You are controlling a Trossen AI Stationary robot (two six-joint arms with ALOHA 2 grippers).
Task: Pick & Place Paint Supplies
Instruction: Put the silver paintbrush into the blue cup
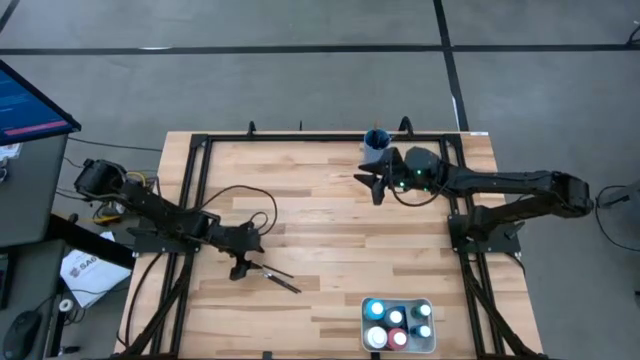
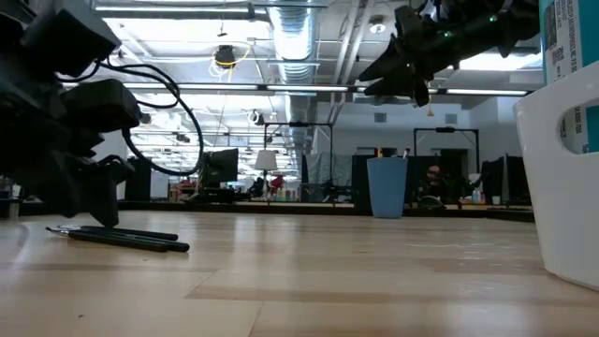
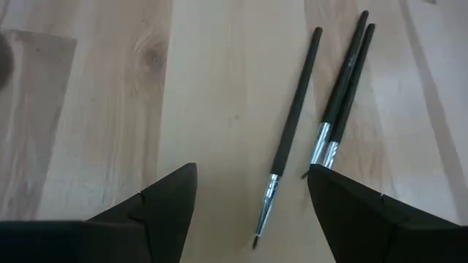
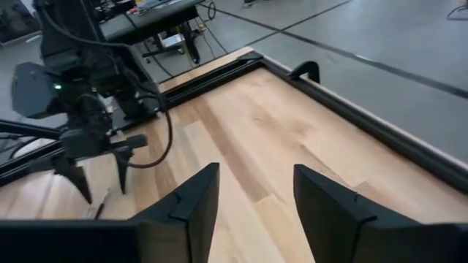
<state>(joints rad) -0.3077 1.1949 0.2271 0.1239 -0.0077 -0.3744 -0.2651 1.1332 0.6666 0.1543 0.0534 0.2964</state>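
Three thin dark paintbrushes [image 3: 292, 124] with silver ferrules lie flat on the wooden table, at its near left [image 1: 277, 277]. My left gripper [image 3: 252, 172] hovers open just above their bristle ends; one brush's tip [image 3: 257, 235] lies between the fingers, and the other two [image 3: 344, 95] run beside one finger. It shows low over the table [image 1: 240, 268]. Several paint bottles [image 1: 398, 338] stand in the white tray [image 1: 364, 322]. My right gripper [image 1: 374, 188] is open and raised [image 4: 256, 172], near the blue cup [image 1: 377, 143], with nothing between its fingers.
The blue cup [image 2: 387, 187] stands at the table's far edge. The white tray [image 2: 562, 187] sits at the near right. A black rail frame [image 1: 200, 150] borders the table. Bare wood lies between the brushes [image 2: 122, 236] and the tray.
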